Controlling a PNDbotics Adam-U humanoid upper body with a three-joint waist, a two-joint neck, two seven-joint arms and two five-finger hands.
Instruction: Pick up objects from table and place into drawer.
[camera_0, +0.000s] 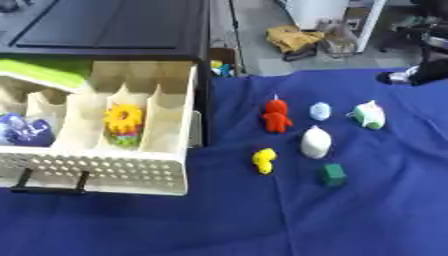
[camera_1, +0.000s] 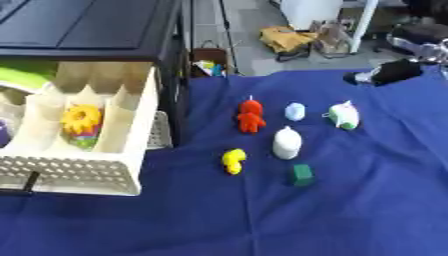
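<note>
On the blue cloth (camera_0: 262, 220): red figure (camera_0: 276, 116), yellow toy (camera_0: 263, 161), white piece (camera_0: 315, 142), green block (camera_0: 332, 175) — nothing between them
Drawer (camera_0: 105, 172): nine o'clock, open, yellow gear (camera_0: 124, 118) inside
Right hand (camera_1: 391, 71): two o'clock — grip unclear

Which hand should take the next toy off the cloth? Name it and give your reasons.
Right, probably. The right hand shows at the cloth's far right edge, nearest the white-green toy and pale blue toy. The left hand is out of view. How the right hand's fingers are set cannot be seen.
</note>
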